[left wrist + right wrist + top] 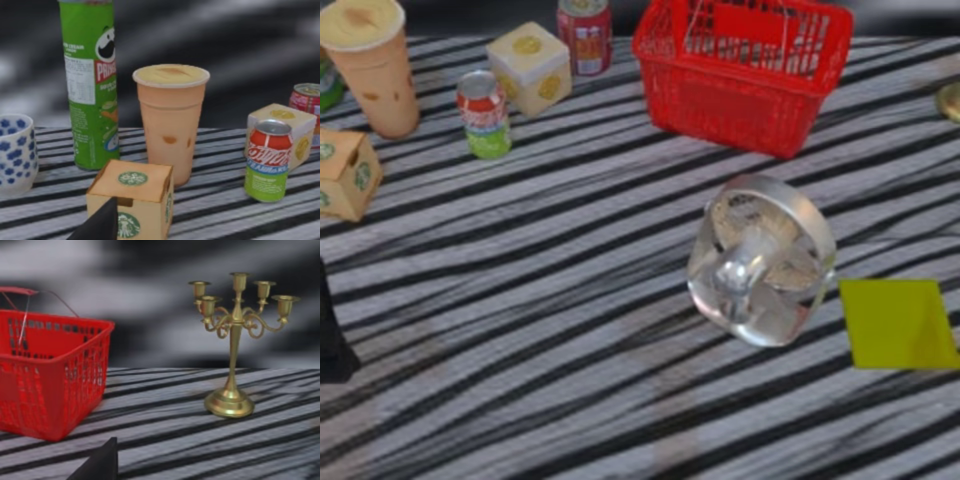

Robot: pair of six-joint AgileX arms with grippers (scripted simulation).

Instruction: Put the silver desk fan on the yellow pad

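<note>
Top cam overhead; wrist cams low, table-level.

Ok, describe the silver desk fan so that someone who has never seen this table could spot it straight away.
Start at the big red basket at the far side of the striped table, then come toward the near edge. The silver desk fan sits there, just left of the flat yellow pad. It is the only shiny chrome thing: a thick round ring with glossy blades and a central hub.

Light was even, bright, shadows faint. Fan [761,258] chrome showed soft white reflections, no hard glare. Striped tabletop [550,330] looked smeared toward near edge. Both wrist views: backgrounds heavily blurred; cup [170,120], candelabra [235,340], basket [50,375] slightly soft.
</note>
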